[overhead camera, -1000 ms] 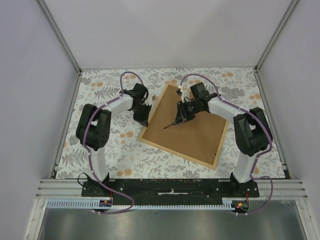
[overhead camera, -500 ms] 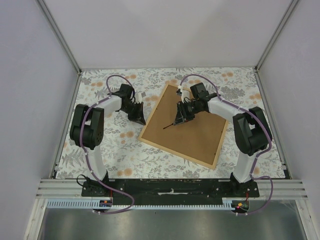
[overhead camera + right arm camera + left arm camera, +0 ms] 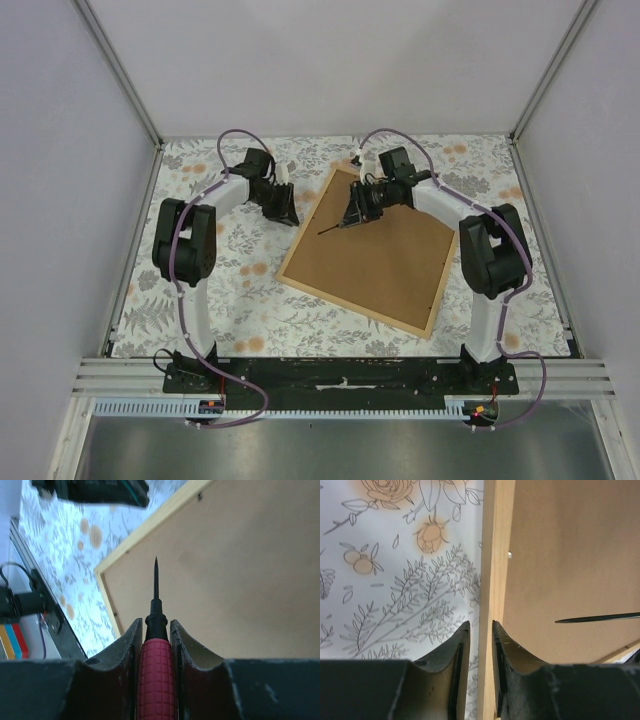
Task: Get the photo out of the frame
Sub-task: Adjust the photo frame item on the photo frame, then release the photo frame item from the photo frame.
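Two arms rise from bases at the bottom of the top view and bend inward toward the upper centre. The left arm folds at a dark elbow on the left. Its white forearm runs up and to the right, placing the left gripper at the upper-left edge of the frame. The right arm mirrors this pose from the right, with the right gripper angled down and to the left over the upper part of the frame. The frame lies flat, back side up and turned like a skewed diamond, at the centre of the top view. It rests on a table cover printed with grey leaves and orange flowers. Its back is a smooth, matte brown board bordered by thin light-tan wooden strips. The photo is not visible; only the back board shows. The left gripper's black, curved fingers stand a narrow gap apart directly above the tan strip, which shows through the gap. Contact with the strip cannot be determined. The right gripper is clamped on a pointed tool with a red, grid-textured handle, a black collar and a thin black shaft tapering to a point. The shaft extends over the brown board, its tip near the upper-left tan strip and aimed toward the left gripper. Whether the tip touches the board cannot be determined.
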`<state>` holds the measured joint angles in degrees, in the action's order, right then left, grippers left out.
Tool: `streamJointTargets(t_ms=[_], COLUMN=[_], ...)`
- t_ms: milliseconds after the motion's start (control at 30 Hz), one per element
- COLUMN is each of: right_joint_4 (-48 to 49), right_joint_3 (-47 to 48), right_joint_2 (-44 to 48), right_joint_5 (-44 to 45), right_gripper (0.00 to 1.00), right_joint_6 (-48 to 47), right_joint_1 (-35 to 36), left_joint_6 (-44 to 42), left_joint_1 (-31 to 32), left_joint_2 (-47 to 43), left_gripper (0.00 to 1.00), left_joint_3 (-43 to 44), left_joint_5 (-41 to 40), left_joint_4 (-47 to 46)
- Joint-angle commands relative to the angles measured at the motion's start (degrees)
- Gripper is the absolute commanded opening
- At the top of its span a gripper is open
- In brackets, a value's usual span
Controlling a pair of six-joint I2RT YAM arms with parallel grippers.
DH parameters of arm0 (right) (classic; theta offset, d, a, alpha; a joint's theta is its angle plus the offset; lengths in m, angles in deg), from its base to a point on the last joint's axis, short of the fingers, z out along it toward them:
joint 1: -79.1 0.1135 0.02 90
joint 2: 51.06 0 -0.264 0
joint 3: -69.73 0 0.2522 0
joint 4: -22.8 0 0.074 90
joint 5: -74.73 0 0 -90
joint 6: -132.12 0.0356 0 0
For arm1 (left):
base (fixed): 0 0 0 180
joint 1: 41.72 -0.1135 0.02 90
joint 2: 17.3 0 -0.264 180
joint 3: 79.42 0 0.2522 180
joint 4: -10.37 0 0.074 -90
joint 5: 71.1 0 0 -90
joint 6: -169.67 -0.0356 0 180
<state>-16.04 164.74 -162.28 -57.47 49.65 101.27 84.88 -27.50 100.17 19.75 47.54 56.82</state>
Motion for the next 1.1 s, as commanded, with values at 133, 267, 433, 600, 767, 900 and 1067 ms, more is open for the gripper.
streamJointTargets(t_ms=[133, 267, 433, 600, 767, 900, 1067], right_joint_4=[5.0, 4.4, 3.4, 1.8, 0.8, 1.0, 1.1], right_joint_3=[11.9, 15.1, 17.9, 20.0, 18.8, 15.7, 12.8], right_joint_2=[-10.6, -14.5, -17.9, -20.3, -20.3, -18.1, -16.0], right_joint_5=[-0.1, 1.0, 0.8, 0.4, -0.5, -2.9, -5.3], right_gripper=[0.00, 0.00, 0.00, 0.00, 0.00, 0.00, 0.00], right_joint_6=[8.8, 10.8, 13.2, 14.7, 14.3, 13.8, 13.9], right_joint_1=[-3.1, -3.7, -3.6, -3.6, -3.5, -3.8, -4.1], left_joint_6=[2.6, 3.2, 3.6, 3.8, 4.1, 4.3, 4.2], left_joint_1=[0.6, 0.9, 1.2, 1.6, 1.9, 2.0, 2.0], left_joint_2=[6.9, 7.6, 7.9, 8.5, 9.3, 9.3, 9.1], left_gripper=[0.31, 0.31, 0.31, 0.31, 0.31, 0.31, 0.31], left_joint_3=[4.9, 5.6, 6.8, 7.8, 7.8, 7.8, 7.6], left_joint_5=[0.0, 1.3, 2.5, 3.5, 3.3, 3.0, 1.9], left_joint_4=[-1.6, -2.4, -3.2, -3.5, -4.5, -4.9, -5.2])
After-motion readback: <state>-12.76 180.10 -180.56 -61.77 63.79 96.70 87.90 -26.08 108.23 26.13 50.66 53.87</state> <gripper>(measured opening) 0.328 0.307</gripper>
